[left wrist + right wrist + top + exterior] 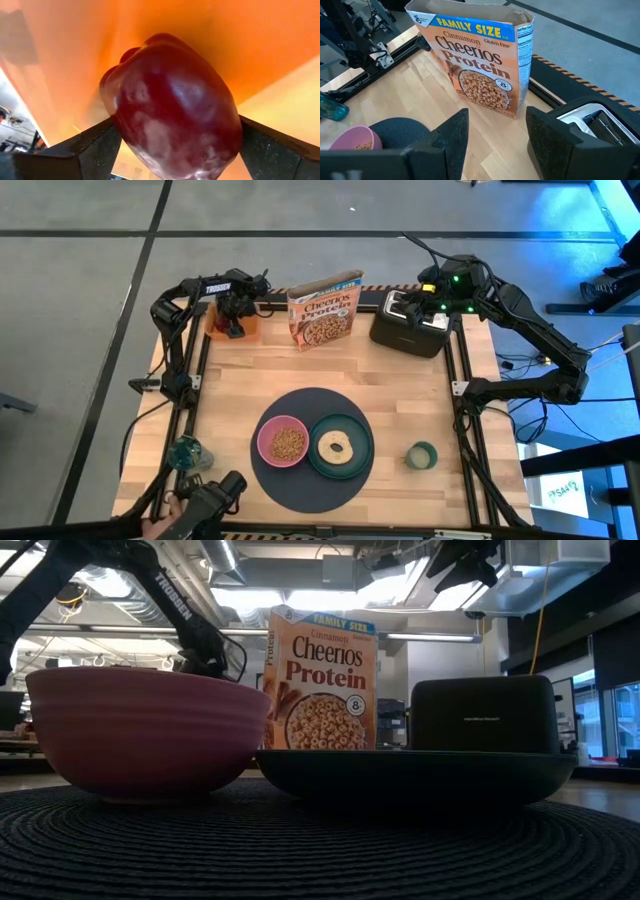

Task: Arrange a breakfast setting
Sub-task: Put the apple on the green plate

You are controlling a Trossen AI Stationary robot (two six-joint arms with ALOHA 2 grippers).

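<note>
L gripper (233, 320) was down in the orange container (232, 323) at the table's back-left corner, approx 11 o'clock from the round dark grey mat (300, 480). In the left wrist view its fingers (95, 150) sat either side of the red food piece (172, 105), touching or nearly touching both flanks. I judged it clamped on the piece, or w/in a hair of it. The piece looked like a dark-red apple, long axis running roughly along the line of sight betw the fingers, orange wall close behind.

Key relation: the mat lay toward 5 o'clock from the L gripper, well apart, across bare wood. The L arm was folded back over its corner, elbow out to the side, wrist pointed down into the container. A lift then a reach toward 5 o'clock was prob what the next move needed.

On the mat: pink bowl (283, 442) w/ cereal at 9 o'clock, dark green plate (341, 446) touching it at 3 o'clock, bagel-like ring (335, 446) on the plate. Small pale-green cup (421, 454) stood off the mat, at 3 o'clock.

R gripper (412, 302) hung over the black toaster (410, 323) at back-right, fingers parted, holding nothing; the cereal box (324, 310) stood betw the two arms.
</note>
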